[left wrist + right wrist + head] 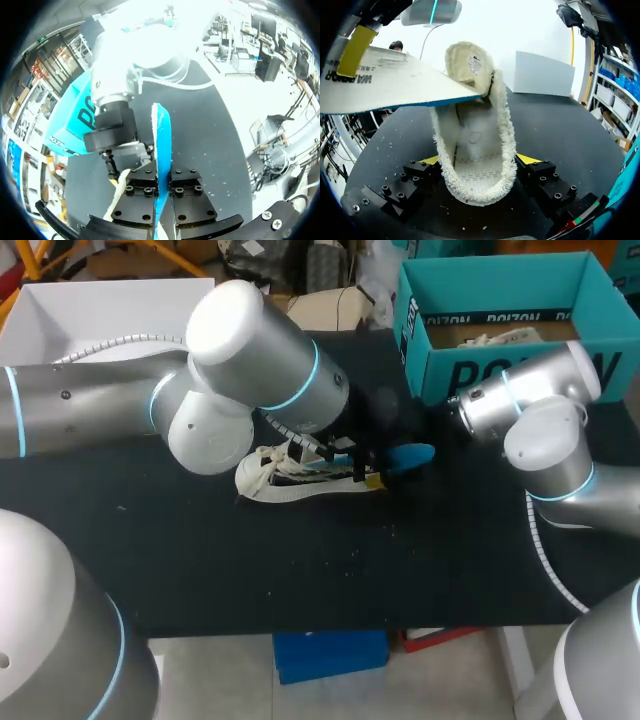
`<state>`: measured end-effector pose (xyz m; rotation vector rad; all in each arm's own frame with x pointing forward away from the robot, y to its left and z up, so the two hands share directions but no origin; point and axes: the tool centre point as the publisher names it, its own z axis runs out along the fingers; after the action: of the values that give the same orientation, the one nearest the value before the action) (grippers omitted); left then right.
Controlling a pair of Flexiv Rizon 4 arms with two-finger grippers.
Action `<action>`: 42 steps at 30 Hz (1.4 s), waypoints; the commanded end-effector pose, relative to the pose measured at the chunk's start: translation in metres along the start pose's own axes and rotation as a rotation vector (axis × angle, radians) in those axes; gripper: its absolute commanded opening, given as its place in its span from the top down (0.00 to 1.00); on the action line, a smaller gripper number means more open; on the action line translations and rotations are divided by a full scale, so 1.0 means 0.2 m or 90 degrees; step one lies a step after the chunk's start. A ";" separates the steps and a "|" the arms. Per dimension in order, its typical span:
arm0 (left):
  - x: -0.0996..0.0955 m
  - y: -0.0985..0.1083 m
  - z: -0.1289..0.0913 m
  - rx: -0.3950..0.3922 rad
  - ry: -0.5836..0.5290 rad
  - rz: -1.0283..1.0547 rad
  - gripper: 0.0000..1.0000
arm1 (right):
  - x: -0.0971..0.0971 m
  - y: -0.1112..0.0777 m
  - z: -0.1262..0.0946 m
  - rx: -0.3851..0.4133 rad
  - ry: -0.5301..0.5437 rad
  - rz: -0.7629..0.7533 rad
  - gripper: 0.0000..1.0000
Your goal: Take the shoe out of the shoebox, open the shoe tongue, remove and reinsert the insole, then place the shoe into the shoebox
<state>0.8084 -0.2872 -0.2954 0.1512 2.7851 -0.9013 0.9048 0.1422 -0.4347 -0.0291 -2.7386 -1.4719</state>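
You're clamping the insole (161, 150) in your left fingers (140, 192), roughly lengthwise above the shoe (475, 150) opening, while your right fingers (529, 159) are gripping its heel.

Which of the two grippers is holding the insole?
The left gripper: it is shut on the blue-bottomed insole, while the right gripper clamps the white shoe instead.

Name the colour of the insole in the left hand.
The insole is bright blue on one face, off-white on the other; the blue shows clearest in left wrist view.
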 end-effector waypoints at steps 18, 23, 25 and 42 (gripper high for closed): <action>-0.01 -0.07 -0.29 0.195 0.040 -0.166 1.00 | -0.01 -0.02 0.01 0.001 0.000 0.001 1.00; -0.02 -0.08 -0.50 0.339 0.000 -0.292 1.00 | -0.01 -0.02 0.01 0.001 0.000 0.001 1.00; -0.01 -0.10 -0.57 0.377 -0.004 -0.323 1.00 | -0.01 -0.02 0.01 0.001 0.000 0.001 1.00; -0.02 -0.47 -0.96 0.693 0.126 -0.393 1.00 | -0.01 -0.02 0.01 0.001 0.000 0.001 1.00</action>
<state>0.7627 -0.2488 -0.0909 -0.5718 2.4903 -2.0591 0.9049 0.1422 -0.4348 -0.0292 -2.7387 -1.4717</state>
